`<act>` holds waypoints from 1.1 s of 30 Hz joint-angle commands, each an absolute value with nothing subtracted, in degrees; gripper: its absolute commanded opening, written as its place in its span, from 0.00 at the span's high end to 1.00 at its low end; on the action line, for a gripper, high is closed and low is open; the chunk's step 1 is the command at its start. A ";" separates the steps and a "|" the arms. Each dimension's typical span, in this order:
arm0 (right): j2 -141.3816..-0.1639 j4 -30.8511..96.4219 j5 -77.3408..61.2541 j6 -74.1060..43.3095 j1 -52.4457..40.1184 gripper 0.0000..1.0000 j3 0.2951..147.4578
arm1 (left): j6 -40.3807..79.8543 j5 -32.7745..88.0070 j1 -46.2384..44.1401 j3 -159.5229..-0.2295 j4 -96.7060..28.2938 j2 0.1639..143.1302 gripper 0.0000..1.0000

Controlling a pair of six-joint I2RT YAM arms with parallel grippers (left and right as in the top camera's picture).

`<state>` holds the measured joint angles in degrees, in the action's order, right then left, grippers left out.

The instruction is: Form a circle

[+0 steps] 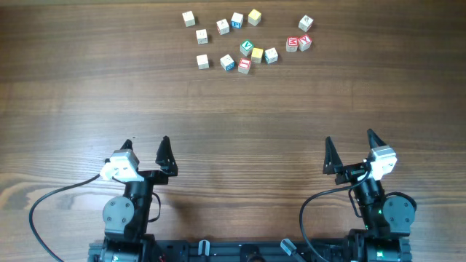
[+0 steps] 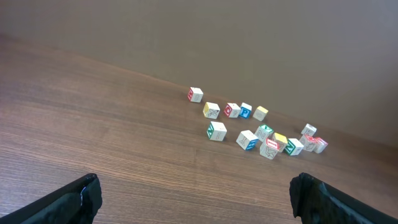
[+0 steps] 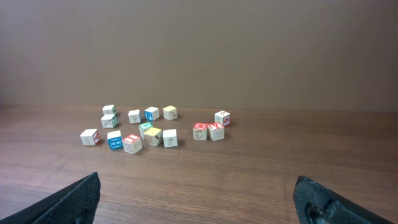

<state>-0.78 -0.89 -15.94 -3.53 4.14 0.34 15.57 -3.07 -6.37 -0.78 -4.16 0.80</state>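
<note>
Far across the dark brown wooden table [image 1: 233, 109], in the overhead view, the small pale wooden letter cubes [image 1: 271, 54] lie as a loose scatter about the middle, well apart from both arms. No ring shows: there is a ragged far row, a nearer row, and a few cubes off to the right. The closest knot sits in the nearer row, where a yellow-topped cube [image 1: 256, 54] stands just beside a green-faced cube [image 1: 247, 48], with a red-faced cube [image 1: 244, 65] just on their near side. I judge the circle would be gathered about here, since the fewest cubes would need shifting. At the near edge the left gripper [image 1: 147, 141] and the right gripper [image 1: 350, 137] both stand spread wide with nothing between the jaws. They are aimed at the far side, most likely parked so that either can reach in.

From the left wrist, the left gripper's black fingers [image 2: 78, 200] fill the two bottom corners, wide apart and empty. The cubes [image 2: 247, 139] run as a band toward the far right. The yellow-topped cube [image 2: 281, 139] may touch its neighbours, though at this size I cannot be sure.

From the right wrist, the right gripper's fingers [image 3: 74, 199] frame the bottom likewise, spread and holding nothing. The cubes [image 3: 170, 137] sit far and left of centre, the red-faced cube [image 3: 132, 144] among the nearest. Bare table lies between them and the fingers, so a long reach would come first.
</note>
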 commanded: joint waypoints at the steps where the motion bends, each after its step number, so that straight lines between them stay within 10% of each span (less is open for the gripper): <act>1: -0.43 -1.19 -14.98 -3.40 3.75 0.00 0.30 | 15.27 -3.27 -6.63 -0.32 -3.84 0.38 0.00; 23: -0.43 -1.19 -15.00 -3.40 3.75 0.00 0.30 | 19.73 -3.05 -6.63 -7.01 -1.63 2.24 0.00; 33: -0.43 -1.21 -14.98 -3.40 3.75 0.01 0.30 | 19.75 -2.98 -6.66 -27.05 -2.96 25.85 0.00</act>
